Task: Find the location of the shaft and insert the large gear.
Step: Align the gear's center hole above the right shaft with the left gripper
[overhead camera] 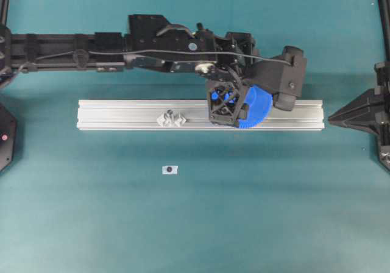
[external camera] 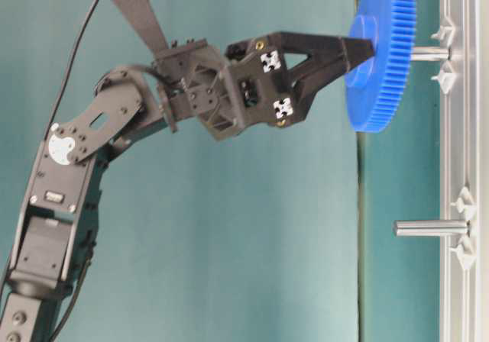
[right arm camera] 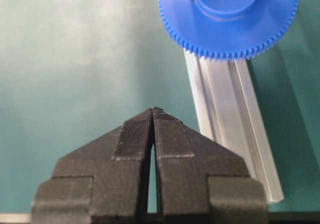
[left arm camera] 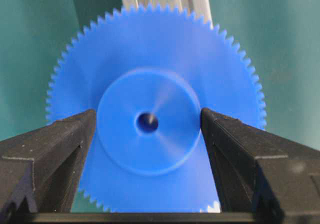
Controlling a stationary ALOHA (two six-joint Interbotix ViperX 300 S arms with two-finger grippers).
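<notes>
Robotics laboratory bench: teal-covered surface (overhead camera: 91, 212), aluminium extrusion rail (overhead camera: 122, 111) fixed across it, black robot arm (overhead camera: 91, 50) mounted at edge.

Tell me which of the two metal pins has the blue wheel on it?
The upper pin in the table-level view carries the large gear; the lower pin stands bare.

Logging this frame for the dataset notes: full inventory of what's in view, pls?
large gear: 1, bright blue, on a shaft above the rail
shafts: 2, grey metal, standing on the rail; second shaft bare
rail: 1, silver aluminium, across mid-table
brackets: clear plastic, at each shaft's base
tag: 1, white with dark dot, on the table in front of the rail
table: teal
left gripper: black, fingers flanking the gear hub
right gripper: black, shut, off the rail's end
</notes>
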